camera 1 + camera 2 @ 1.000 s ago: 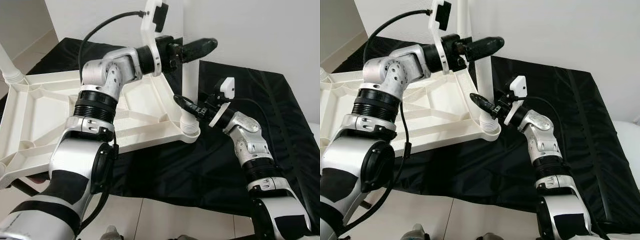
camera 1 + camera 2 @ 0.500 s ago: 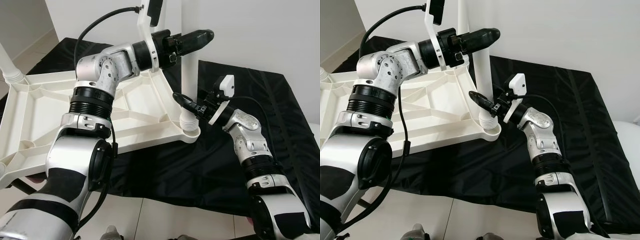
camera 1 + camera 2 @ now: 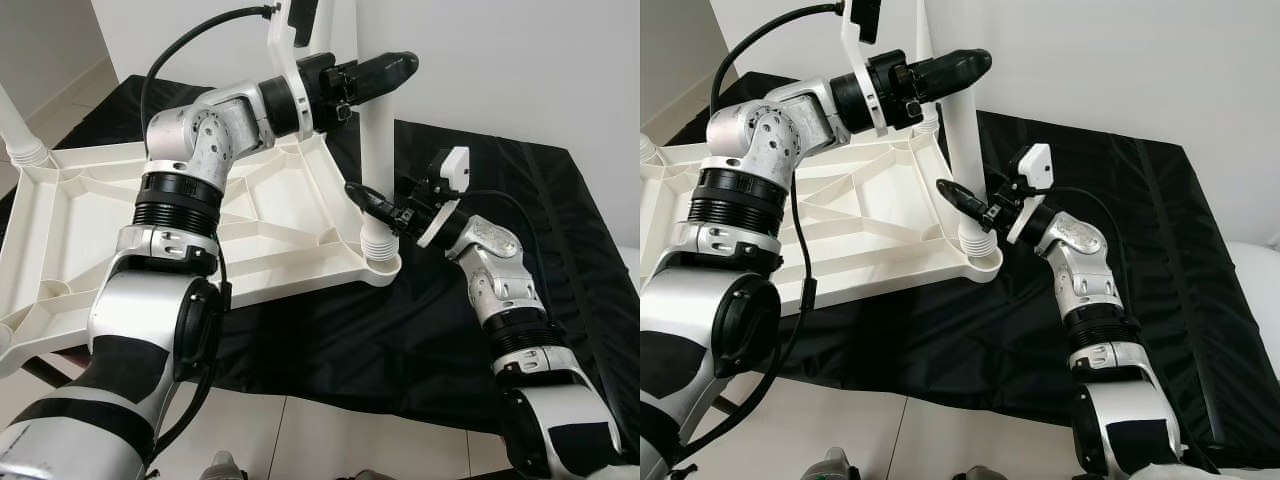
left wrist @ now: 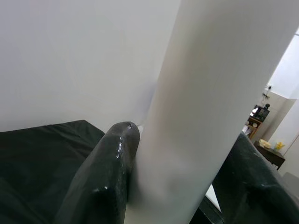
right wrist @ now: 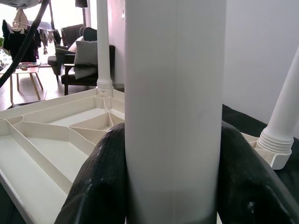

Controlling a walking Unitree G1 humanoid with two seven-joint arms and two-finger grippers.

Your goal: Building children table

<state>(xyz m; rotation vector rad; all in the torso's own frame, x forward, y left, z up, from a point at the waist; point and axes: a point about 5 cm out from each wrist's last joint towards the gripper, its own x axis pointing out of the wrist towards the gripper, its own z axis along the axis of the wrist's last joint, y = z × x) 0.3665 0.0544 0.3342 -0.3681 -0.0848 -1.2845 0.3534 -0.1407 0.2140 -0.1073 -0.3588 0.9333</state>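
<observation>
Black cloth (image 3: pixel 420 330) on the floor (image 3: pixel 330 430).
The upturned white tabletop (image 3: pixel 120 230) (ribbed underside up) lies on the cloth's nine o'clock side.

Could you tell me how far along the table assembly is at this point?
Done: other white legs already stand in corners of the upturned tabletop. In hand: the left gripper holds the near-corner leg high up and the right gripper holds it low, above its threaded socket. Left: seating it, then flipping the table.

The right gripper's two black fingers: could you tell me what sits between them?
The upright white plastic table leg sits between the right gripper's fingers, which press against it on both sides, as the right wrist view shows.
</observation>
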